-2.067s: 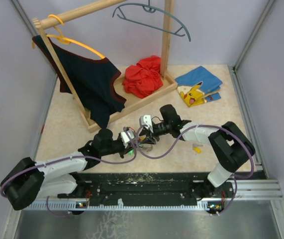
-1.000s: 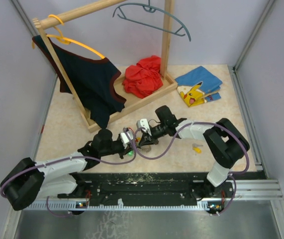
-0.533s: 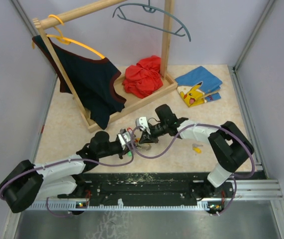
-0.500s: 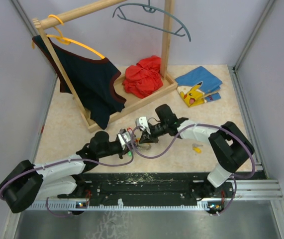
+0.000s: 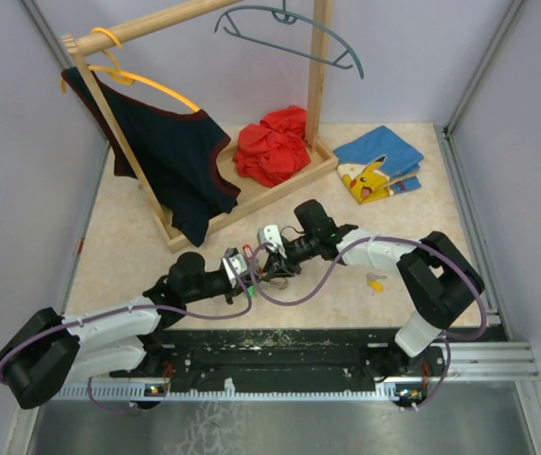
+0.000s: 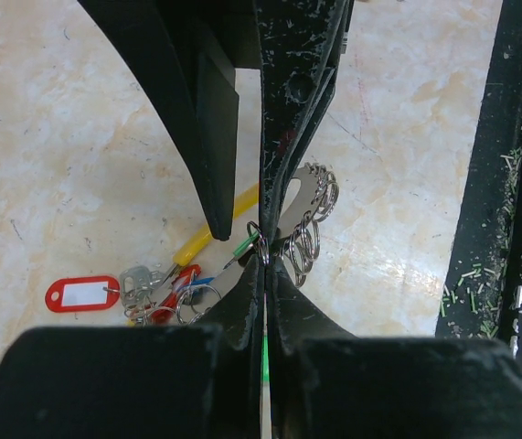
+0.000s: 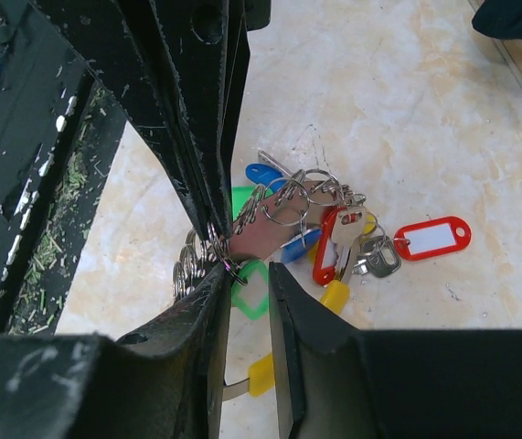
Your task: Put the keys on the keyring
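Observation:
The keyring (image 6: 304, 222) is a silvery piece carrying several small rings, held up off the table by my left gripper. The keys (image 7: 347, 240) with red, blue, yellow and green tags are bunched on it. A red tag (image 6: 81, 293) lies to one side. My left gripper (image 6: 264, 261) is shut on a small ring at the green tag (image 7: 252, 289). My right gripper (image 7: 246, 271) faces it tip to tip, jaws narrowly apart around the green tag. In the top view both grippers (image 5: 254, 270) (image 5: 270, 261) meet over the bunch (image 5: 279, 275).
A wooden clothes rack (image 5: 218, 204) with a dark top on an orange hanger (image 5: 147, 83) stands behind. A red cloth (image 5: 272, 144) and a blue printed cloth (image 5: 382, 163) lie at the back. A small lone yellow piece (image 5: 376, 282) lies right of the arms.
My right gripper has shifted slightly at the key bunch. My left gripper has drawn back slightly to the left while staying shut.

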`<state>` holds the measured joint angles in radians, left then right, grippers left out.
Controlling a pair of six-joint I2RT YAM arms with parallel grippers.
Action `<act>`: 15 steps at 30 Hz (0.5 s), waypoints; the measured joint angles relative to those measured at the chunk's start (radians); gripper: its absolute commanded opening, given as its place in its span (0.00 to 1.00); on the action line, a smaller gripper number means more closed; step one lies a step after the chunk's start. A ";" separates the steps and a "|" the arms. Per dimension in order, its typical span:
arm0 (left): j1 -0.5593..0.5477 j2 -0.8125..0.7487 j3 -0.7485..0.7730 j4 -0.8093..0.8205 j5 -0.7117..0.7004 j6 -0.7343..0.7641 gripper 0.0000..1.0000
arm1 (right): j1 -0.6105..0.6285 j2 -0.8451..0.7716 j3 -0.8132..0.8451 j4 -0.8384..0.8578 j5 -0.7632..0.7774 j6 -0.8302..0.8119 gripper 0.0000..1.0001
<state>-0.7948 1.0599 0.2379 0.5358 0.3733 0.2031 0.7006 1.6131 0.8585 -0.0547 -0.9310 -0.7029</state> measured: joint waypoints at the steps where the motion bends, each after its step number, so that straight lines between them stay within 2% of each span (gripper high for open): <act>1: 0.000 0.000 0.000 0.000 0.002 0.000 0.00 | 0.000 0.000 0.000 0.000 -0.001 -0.002 0.22; 4: 0.000 0.000 0.000 0.000 0.005 0.000 0.00 | 0.000 0.000 0.000 -0.002 -0.006 -0.005 0.16; 7: 0.000 0.000 0.000 0.002 0.005 0.000 0.00 | 0.000 0.000 0.000 -0.008 -0.011 -0.008 0.01; 12: 0.001 0.000 -0.002 0.003 0.005 0.000 0.00 | 0.001 0.002 0.000 -0.028 -0.013 -0.016 0.00; 13: 0.001 0.000 -0.003 0.003 0.005 -0.001 0.05 | 0.002 0.002 0.000 -0.029 -0.012 -0.016 0.00; 15: 0.001 0.000 -0.005 0.003 0.003 -0.002 0.21 | 0.004 0.001 0.000 -0.029 -0.003 -0.016 0.00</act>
<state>-0.7940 1.0599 0.2333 0.5392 0.3763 0.2012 0.7048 1.6138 0.8585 -0.0841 -0.9340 -0.7185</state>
